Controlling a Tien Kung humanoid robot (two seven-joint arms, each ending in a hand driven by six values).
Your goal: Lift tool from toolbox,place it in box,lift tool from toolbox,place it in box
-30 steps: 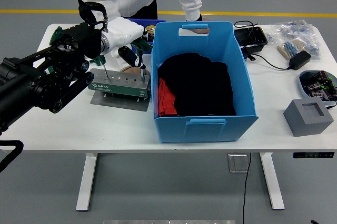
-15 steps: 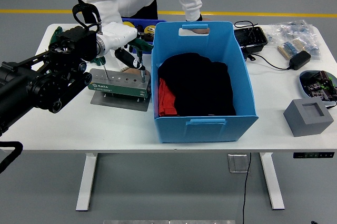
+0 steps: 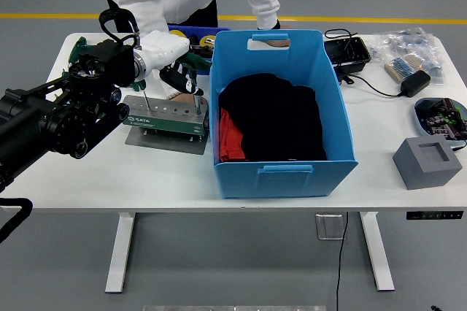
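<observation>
A green toolbox (image 3: 164, 117) lies on a grey plate left of the big blue box (image 3: 281, 172). Two thin tools stand upright in the toolbox, one near its left end (image 3: 144, 96) and one near its right end (image 3: 197, 104). My left hand (image 3: 179, 77), white-backed on a black arm, hovers just above the toolbox's rear edge, close to the right tool's dark handle. Whether it holds that handle is hidden. The blue box holds black and red cloth (image 3: 270, 121). My right arm does not show.
A person in white stands at the far side behind the blue box, one hand near its back rim. A small blue bin (image 3: 191, 33) with yellow and black things sits behind my hand. On the right are a grey block (image 3: 427, 161), a charger (image 3: 412, 82), bags and a black tray (image 3: 346, 52).
My left hand has drawn slightly left and back over the toolbox. Both upright tools stay in place.
</observation>
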